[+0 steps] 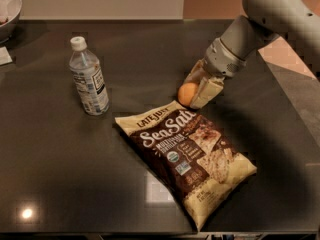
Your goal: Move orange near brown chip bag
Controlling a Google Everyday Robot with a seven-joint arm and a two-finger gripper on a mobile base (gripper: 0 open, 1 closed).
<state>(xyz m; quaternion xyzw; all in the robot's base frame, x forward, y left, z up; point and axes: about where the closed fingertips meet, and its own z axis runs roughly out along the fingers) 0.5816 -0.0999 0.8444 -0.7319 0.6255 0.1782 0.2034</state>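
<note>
The orange (pixel 186 93) is at the table's middle right, just past the top edge of the brown chip bag (pixel 187 156). The bag lies flat, slanting from the centre toward the front right, with its white "Sea Salt" lettering facing up. My gripper (pixel 194 95) reaches down from the upper right, and its cream fingers (pixel 207 91) are opening around the orange. The orange is at or just above the table surface, about a finger's width from the bag's top corner.
A clear water bottle (pixel 88 77) with a white cap stands upright at the left. A bowl's rim (pixel 12 11) shows at the far left corner, with a white card below it. The dark table's (pixel 75 164) right edge runs diagonally behind my arm.
</note>
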